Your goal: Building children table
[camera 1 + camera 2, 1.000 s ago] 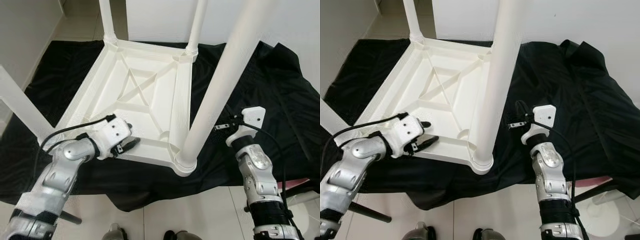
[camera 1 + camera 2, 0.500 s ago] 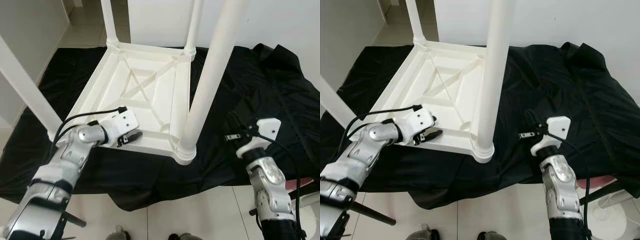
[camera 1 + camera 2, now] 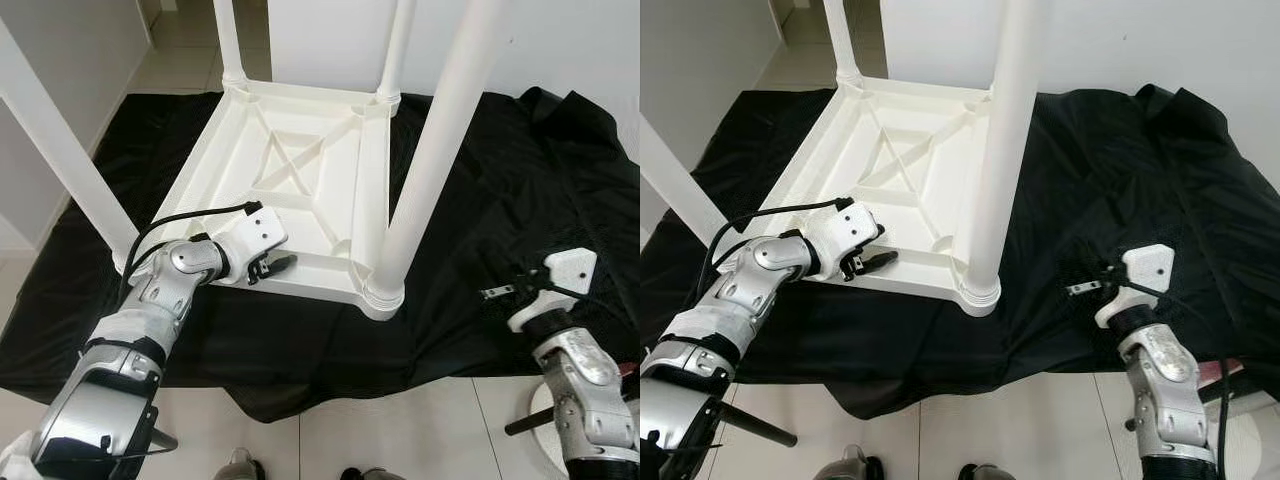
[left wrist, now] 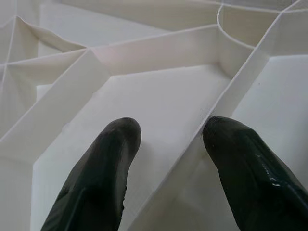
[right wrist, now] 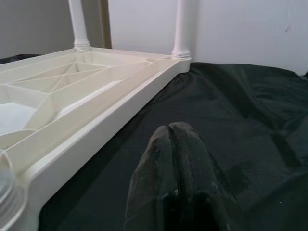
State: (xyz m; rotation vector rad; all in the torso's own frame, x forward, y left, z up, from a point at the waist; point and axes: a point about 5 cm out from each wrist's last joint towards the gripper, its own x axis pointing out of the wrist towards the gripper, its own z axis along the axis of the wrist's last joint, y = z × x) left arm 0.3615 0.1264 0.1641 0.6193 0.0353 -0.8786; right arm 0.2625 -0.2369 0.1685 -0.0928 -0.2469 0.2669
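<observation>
**Left jaws astride a table rib**

My left gripper jaws gape around a thin moulded rib. Right gripper jaws pressed together, empty, above crumpled black cloth. Upturned white plastic children table lies on it, legs up.

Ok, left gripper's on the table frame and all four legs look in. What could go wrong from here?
The left gripper is open astride a thin rib of the upturned table; closing or pulling hard might flex it. The near leg stands tall beside that arm, so a swing could knock it. The black cloth lies loose under the right gripper and might snag.
</observation>
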